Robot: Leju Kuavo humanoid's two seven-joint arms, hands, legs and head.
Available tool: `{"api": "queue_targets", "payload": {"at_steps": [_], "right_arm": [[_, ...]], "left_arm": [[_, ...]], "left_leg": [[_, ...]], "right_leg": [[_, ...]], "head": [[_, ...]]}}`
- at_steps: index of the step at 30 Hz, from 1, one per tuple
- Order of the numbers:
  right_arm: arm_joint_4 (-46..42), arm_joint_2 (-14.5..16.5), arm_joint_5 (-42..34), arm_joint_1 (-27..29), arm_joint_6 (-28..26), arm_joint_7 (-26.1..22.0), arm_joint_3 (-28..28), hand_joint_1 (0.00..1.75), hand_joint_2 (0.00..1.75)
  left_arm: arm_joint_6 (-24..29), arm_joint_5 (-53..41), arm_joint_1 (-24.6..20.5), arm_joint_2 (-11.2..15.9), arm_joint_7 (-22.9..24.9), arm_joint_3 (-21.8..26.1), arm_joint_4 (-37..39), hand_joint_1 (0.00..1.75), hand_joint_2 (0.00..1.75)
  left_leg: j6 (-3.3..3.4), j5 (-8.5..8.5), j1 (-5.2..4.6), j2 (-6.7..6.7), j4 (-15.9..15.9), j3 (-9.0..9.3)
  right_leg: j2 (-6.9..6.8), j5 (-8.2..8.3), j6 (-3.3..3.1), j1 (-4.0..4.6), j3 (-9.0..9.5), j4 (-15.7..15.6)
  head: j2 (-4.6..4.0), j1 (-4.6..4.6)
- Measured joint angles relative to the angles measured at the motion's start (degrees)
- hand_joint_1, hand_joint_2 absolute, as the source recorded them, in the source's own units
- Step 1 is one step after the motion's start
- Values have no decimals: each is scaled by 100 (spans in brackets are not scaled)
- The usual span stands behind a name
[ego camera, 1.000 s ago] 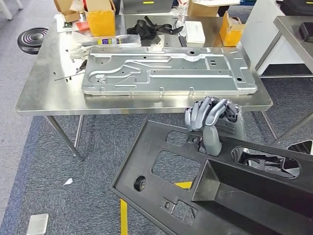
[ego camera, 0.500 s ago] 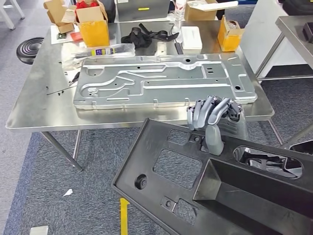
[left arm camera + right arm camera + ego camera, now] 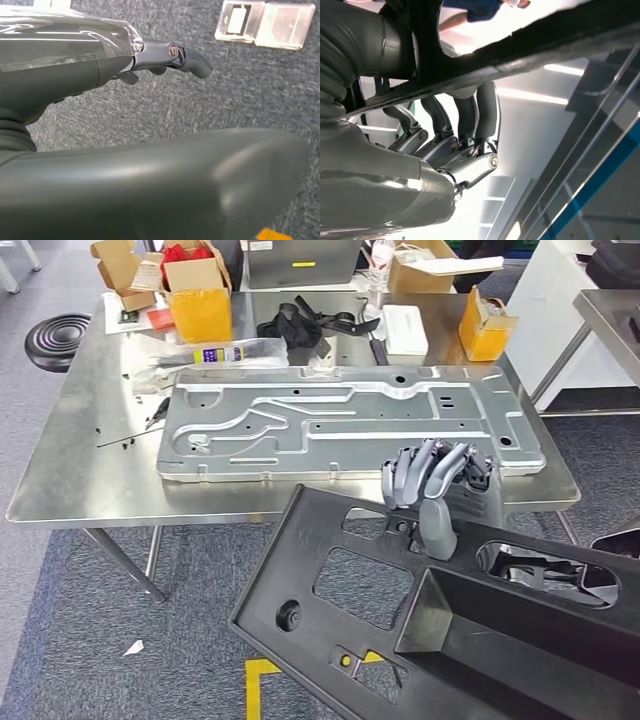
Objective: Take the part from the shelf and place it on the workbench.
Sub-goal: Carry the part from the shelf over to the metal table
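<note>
Head view | steel workbench (image 3: 75,475) bears grey panel (image 3: 340,425) | blue-grey carpet (image 3: 98,640)

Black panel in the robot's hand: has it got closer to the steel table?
Yes. The black panel, held by the right hand, has come forward: its far edge now overlaps the front edge of the steel table; earlier it stopped short.

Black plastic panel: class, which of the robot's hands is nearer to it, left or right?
Right. The right hand grips the far edge of the black plastic panel. The left hand hangs over grey carpet, holding nothing, apart from the panel.
</note>
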Motion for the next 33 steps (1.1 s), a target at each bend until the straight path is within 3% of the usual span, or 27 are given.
{"api": "queue_targets", "payload": {"at_steps": [2,3,4,6,7,8,10,13,16,17,18,19,21,22,23,27,29,31,32,33], "right_arm": [[6,0,-2,17,-1,1,-7,175,175],[7,0,-17,22,-2,10,-7,175,175],[4,0,-42,23,-2,22,-8,175,175],[-3,1,-104,19,1,45,-9,175,175],[-4,2,-126,15,5,51,-8,175,175],[-4,3,-138,11,9,56,-7,175,175],[-3,5,-132,7,9,65,-5,175,175],[-12,11,-62,16,-8,46,-5,175,175],[3,13,6,37,-10,28,-5,175,175],[10,13,16,49,-10,28,-5,175,175],[13,13,22,57,-10,28,-5,175,175],[11,13,25,61,-7,28,-5,175,175],[2,13,25,59,-1,24,-5,175,175],[-2,13,24,54,2,20,-6,175,175],[-9,13,23,48,3,14,-7,175,175],[-51,11,23,33,4,3,-10,175,175],[-62,11,20,11,15,1,-21,175,175],[-65,10,12,6,37,0,-34,175,175],[-65,9,8,13,45,0,-40,175,175],[-65,8,5,19,50,-1,-47,175,175]], "left_arm": [[1,0,11,1,-1,-2,0,0,175],[1,0,16,2,-1,-3,0,0,175],[1,0,16,2,0,-3,0,0,175],[1,0,13,-7,0,-4,0,0,175],[1,0,16,-15,0,-4,0,0,175],[1,0,26,-21,-1,-5,0,0,175],[3,0,37,-27,-2,-5,0,0,175],[4,0,-1,-19,-15,-5,2,0,175],[4,0,7,-7,-21,-5,2,0,175],[3,0,17,-4,-21,-5,2,0,175],[2,0,21,-3,-20,-5,2,0,175],[2,0,22,0,-20,-5,2,0,175],[2,0,19,8,-19,-5,2,0,175],[2,0,18,10,-18,-5,2,0,175],[1,0,15,9,-15,-5,2,0,175],[1,0,14,6,-14,-5,2,0,175],[1,0,8,8,-15,-5,2,0,175],[1,0,2,10,-16,-5,2,0,175],[1,0,5,9,-16,-5,2,0,175],[1,0,8,9,-16,-5,2,0,175]], "left_leg": [[2,-72,-2,-1,0,84],[-1,-113,-6,-3,-1,137],[-4,-157,-12,2,-3,201],[-19,-246,-32,15,-24,339],[-36,-278,-38,28,-44,392],[-61,-300,-43,49,-64,424],[-117,-327,-51,127,-107,452],[-162,-484,-61,158,45,399],[-180,-901,-70,69,1041,-114],[-197,-942,-66,60,1334,-304],[-219,-860,-57,57,1442,-420],[-244,-652,-44,58,1330,-436],[-290,-120,-16,59,696,-262],[-294,31,-9,58,406,-155],[-270,70,-9,52,217,-82],[-122,-77,-8,24,88,4],[-61,-118,13,17,70,70],[-29,-168,14,14,65,125],[-26,-198,12,12,65,154],[-29,-233,9,8,64,193]], "right_leg": [[-21,-102,32,-23,-441,644],[-27,18,27,-24,-548,690],[-37,257,0,-15,-542,493],[-183,805,-123,55,-345,-237],[-279,976,-196,107,-249,-530],[-353,1040,-256,153,-198,-691],[-341,1004,-329,191,-173,-783],[-255,962,-365,126,-42,-1004],[-179,905,-387,104,91,-1075],[-151,869,-387,103,133,-1073],[-124,830,-378,99,182,-1070],[-103,785,-361,93,240,-1063],[-74,668,-304,74,363,-1029],[-59,613,-267,76,394,-988],[-47,572,-236,81,398,-952],[-33,488,-167,90,356,-855],[-37,298,-95,63,183,-464],[-42,24,-34,27,-270,323],[-42,-41,-21,16,-506,662],[-42,2,-20,11,-667,832]], "head": [[0,1],[0,1],[0,1],[0,-4],[0,-3],[0,1],[0,14],[0,14],[0,10],[0,10],[0,10],[0,10],[0,9],[0,6],[0,3],[0,-3],[0,-2],[0,-1],[0,-1],[0,-1]]}}
